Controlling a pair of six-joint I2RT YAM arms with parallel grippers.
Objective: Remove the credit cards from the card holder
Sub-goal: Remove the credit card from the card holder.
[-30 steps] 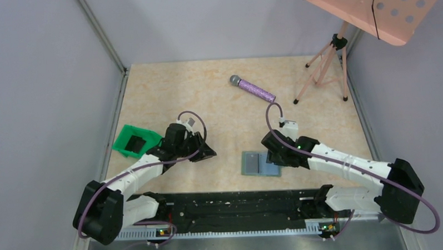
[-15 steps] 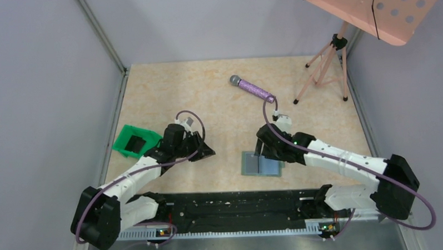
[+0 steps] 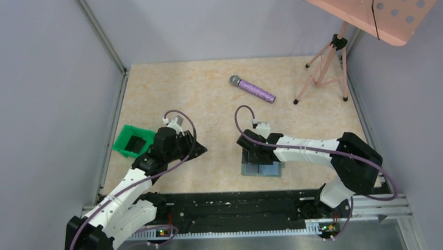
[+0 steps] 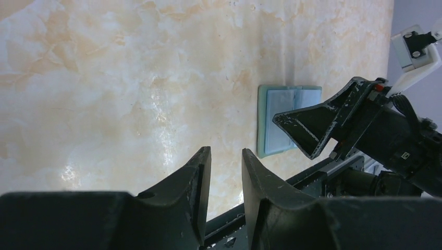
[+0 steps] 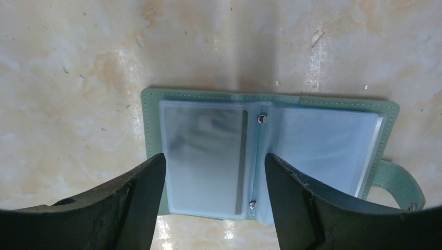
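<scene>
The card holder (image 3: pixel 262 167) lies open on the table, its two pale blue-grey panels facing up. In the right wrist view the holder (image 5: pixel 271 148) has a greyish card (image 5: pixel 203 151) showing through its left clear sleeve. My right gripper (image 3: pixel 252 152) is open and empty; it hovers just above the left panel, which lies between its fingers (image 5: pixel 215 159). My left gripper (image 3: pixel 193 152) is left of the holder with its jaws a narrow gap apart and empty (image 4: pixel 225 152). One dark card (image 3: pixel 135 143) lies in the green tray (image 3: pixel 123 136). The left wrist view shows the holder (image 4: pixel 281 112).
A purple microphone (image 3: pixel 253 89) lies at the back centre. A pink music stand on a tripod (image 3: pixel 324 63) stands at the back right. A black rail (image 3: pixel 233 205) runs along the near edge. Grey walls close in on both sides.
My right gripper has swung left from the holder's right side to above its left panel. My left arm has drawn back slightly to the left.
</scene>
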